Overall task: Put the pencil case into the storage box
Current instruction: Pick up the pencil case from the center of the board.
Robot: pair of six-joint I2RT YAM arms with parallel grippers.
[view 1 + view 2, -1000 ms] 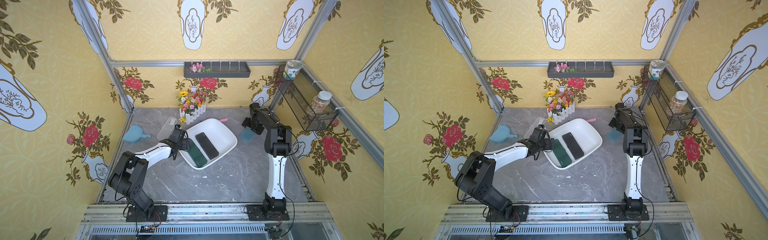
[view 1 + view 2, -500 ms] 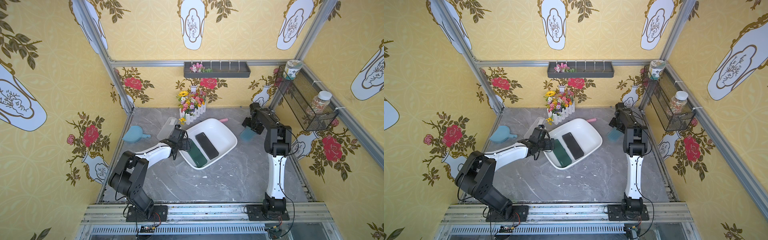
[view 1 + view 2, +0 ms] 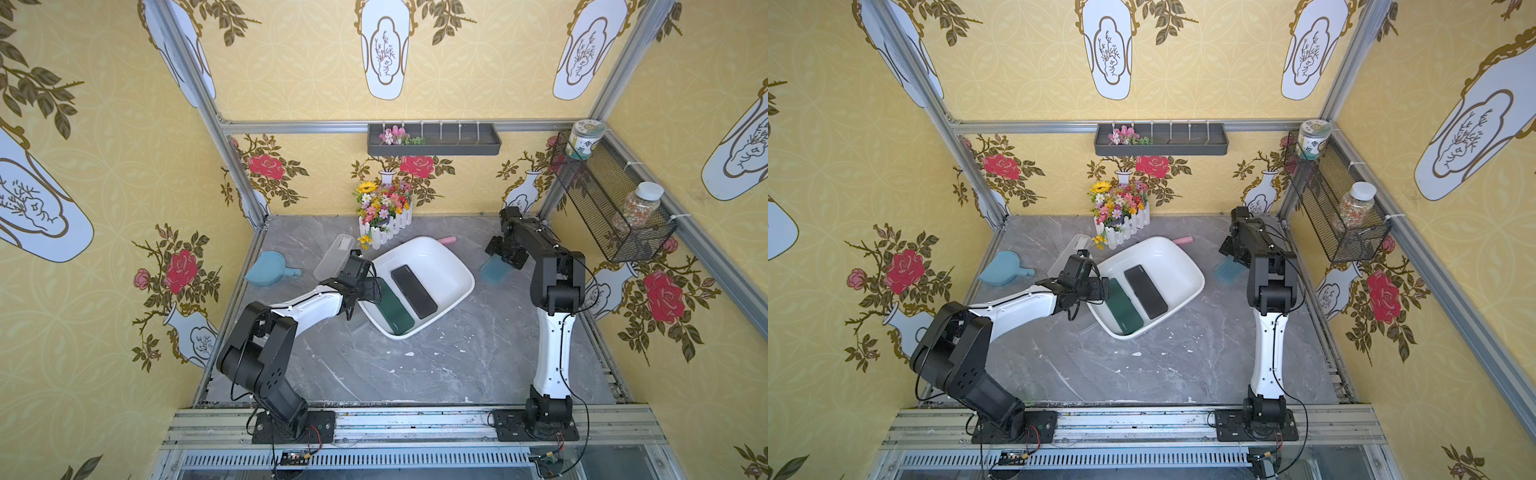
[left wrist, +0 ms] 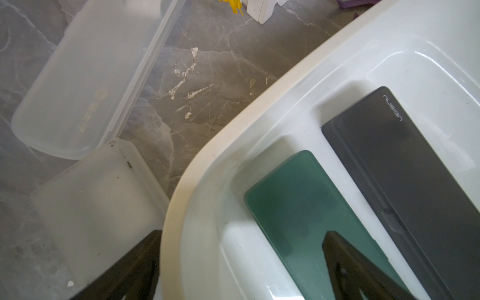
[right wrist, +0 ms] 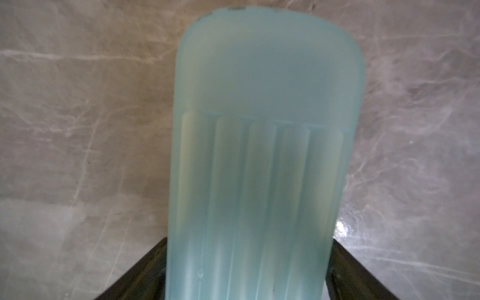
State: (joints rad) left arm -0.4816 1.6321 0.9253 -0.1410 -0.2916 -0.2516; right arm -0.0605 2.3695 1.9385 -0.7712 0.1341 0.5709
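The pale blue pencil case (image 3: 493, 271) lies flat on the grey table (image 3: 449, 365), right of centre in both top views. It is near the right corner of the white storage box (image 3: 440, 255) but not touching it. The right jaws are down over its upper-right end. In the right wrist view the case runs lengthwise straight out from between them, with one jaw at each long edge. I cannot tell whether they press on it or stand just clear. The box lies to the left of this case, so the right arm is the nearer one. The left jaws stand wide open and empty, straddling the box's left rim above a green case (image 3: 399, 313).
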